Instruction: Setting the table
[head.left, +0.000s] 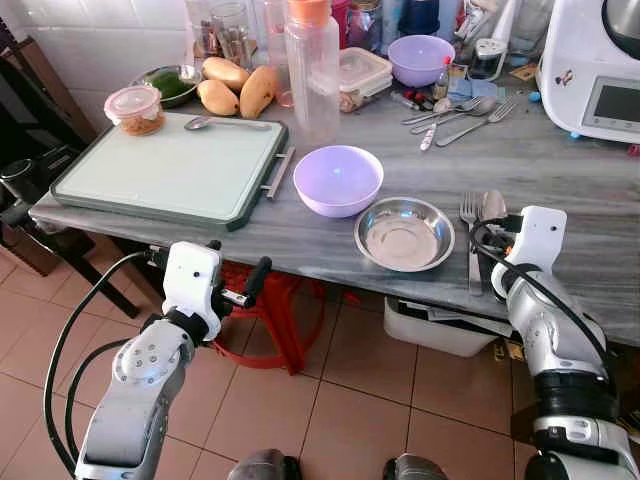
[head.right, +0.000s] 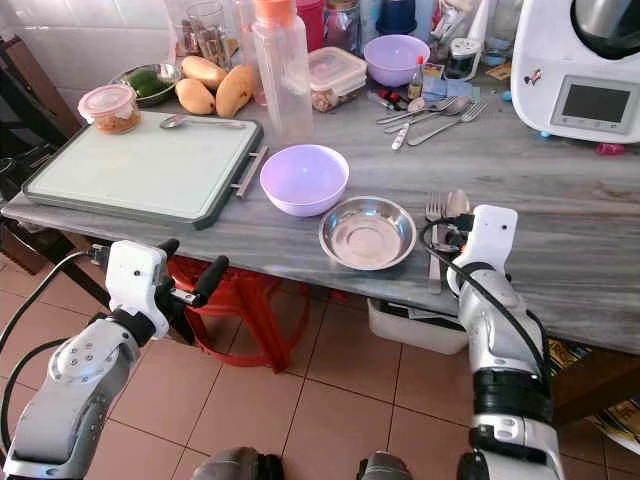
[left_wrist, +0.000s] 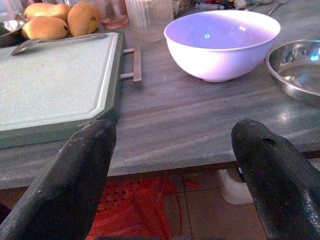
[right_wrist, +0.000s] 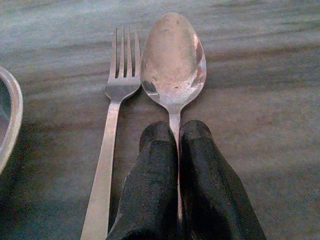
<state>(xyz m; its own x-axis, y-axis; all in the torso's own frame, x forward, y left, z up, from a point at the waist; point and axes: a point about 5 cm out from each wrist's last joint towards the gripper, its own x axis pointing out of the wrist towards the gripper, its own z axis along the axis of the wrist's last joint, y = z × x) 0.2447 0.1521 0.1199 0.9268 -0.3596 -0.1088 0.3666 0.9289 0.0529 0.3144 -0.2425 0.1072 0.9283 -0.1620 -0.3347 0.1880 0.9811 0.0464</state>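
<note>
Steel bowl (head.left: 404, 233) and lilac bowl (head.left: 338, 180), nothing inside either.

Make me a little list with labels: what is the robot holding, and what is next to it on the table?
right pincer: shut on the spoon, low on its handle
spoon: lying flat on the grey table
fork: beside the spoon, on the plate's side
steel plate: just past the fork
purple bowl: between plate and cutting board
left pincer: open, below the table edge

Silver arms, white wrist housings, black cables, black-fingered hands.
</note>
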